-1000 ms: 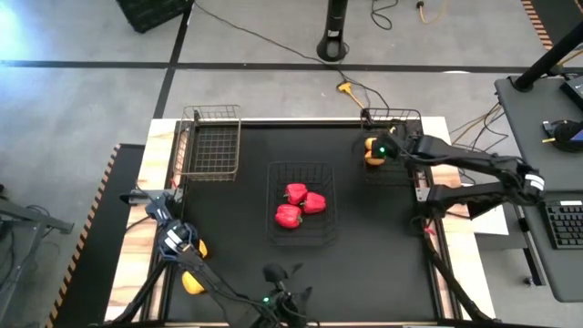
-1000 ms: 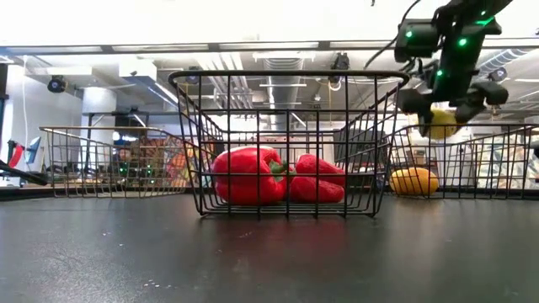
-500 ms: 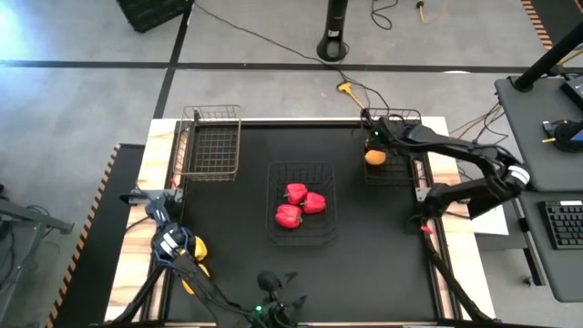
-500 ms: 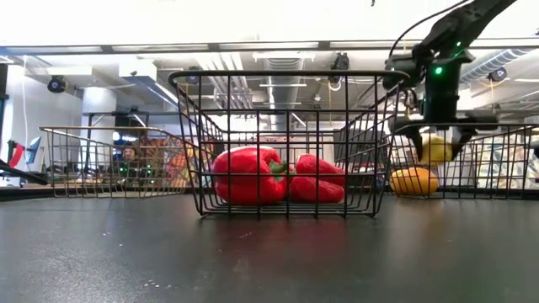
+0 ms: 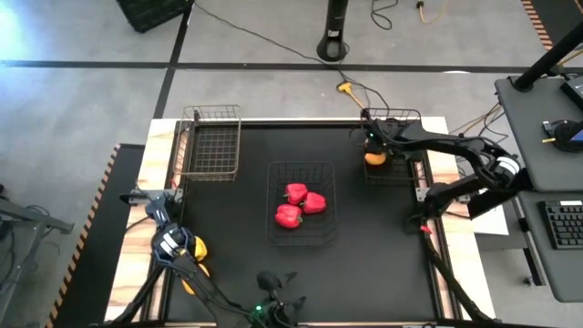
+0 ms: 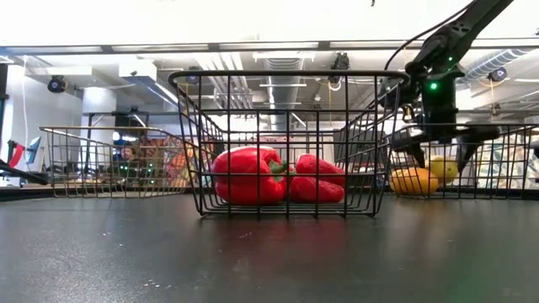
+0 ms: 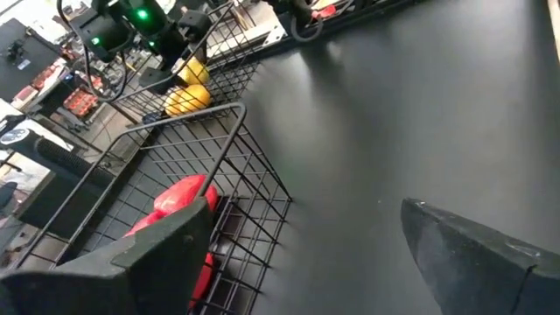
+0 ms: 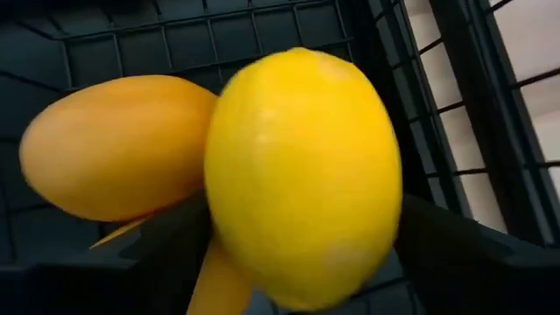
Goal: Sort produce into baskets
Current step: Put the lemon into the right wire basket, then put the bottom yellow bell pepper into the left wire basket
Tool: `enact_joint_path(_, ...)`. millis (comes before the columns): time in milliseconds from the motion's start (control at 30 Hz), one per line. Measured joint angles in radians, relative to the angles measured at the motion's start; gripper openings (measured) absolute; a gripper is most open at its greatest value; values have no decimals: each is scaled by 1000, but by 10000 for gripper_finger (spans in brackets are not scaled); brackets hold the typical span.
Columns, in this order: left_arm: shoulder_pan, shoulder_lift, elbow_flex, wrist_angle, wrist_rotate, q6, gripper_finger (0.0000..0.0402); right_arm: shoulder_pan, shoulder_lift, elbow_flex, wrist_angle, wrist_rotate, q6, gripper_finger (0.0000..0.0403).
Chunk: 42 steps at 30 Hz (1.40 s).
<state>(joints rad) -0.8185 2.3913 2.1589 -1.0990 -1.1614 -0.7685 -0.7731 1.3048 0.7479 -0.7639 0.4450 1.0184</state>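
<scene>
In the dark basket [image 5: 395,146] at the table's far right, my right gripper [image 6: 440,150] reaches down and stands open. A yellow fruit [image 8: 302,175] sits between its fingers, against an orange fruit [image 8: 114,149] on the basket floor. Three red peppers [image 5: 299,204] lie in the dark middle basket [image 5: 321,173]. The copper basket [image 5: 211,144] stands at the far left. Two yellow pieces [image 5: 197,248] lie at the near left, partly under my left arm. My left gripper [image 5: 278,281] hovers open over the near edge, holding nothing. My right gripper comes at the yellow fruit [image 6: 445,168] from above, pointing steeply down, with one finger on either side. The fruit sits low in the basket beside the orange fruit. Whether the fingers touch it I cannot tell.
The far-right basket's wire walls [image 8: 437,96] close in around my right gripper. Bare black tabletop [image 5: 383,246] lies between the middle basket and the near right corner. Cables and a stand sit on the floor beyond the far edge.
My right gripper has gone down and toward the far edge into the far-right basket, tipping steeper, with the yellow fruit. Its fingers have spread apart. The fruit now sits lower, next to the orange fruit.
</scene>
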Motion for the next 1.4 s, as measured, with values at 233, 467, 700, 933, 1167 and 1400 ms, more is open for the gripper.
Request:
enact_joint_path(233, 0, 0, 0, 0, 0, 0, 351, 0, -20, -6, -1, 8, -52, 358)
enact_joint_path(467, 0, 0, -1, -1, 0, 8, 351, 27, -107, 14, -2, 45, -173, 363)
enact_joint_path(700, -22, 0, 17, -196, 26, -181, 351, 254, -319, 60, 18, 172, -341, 364)
enact_joint_path(933, -23, -21, 128, -461, 346, -364, 351, 676, -454, 65, 119, 205, -405, 364)
enact_joint_path(1167, -25, -66, 155, -471, 786, -415, 351, 1131, -420, 62, 215, 347, -405, 364)
enact_joint_path(1400, -14, -88, 68, -471, 1194, -493, 351, 1455, -316, 70, 313, 468, -416, 364)
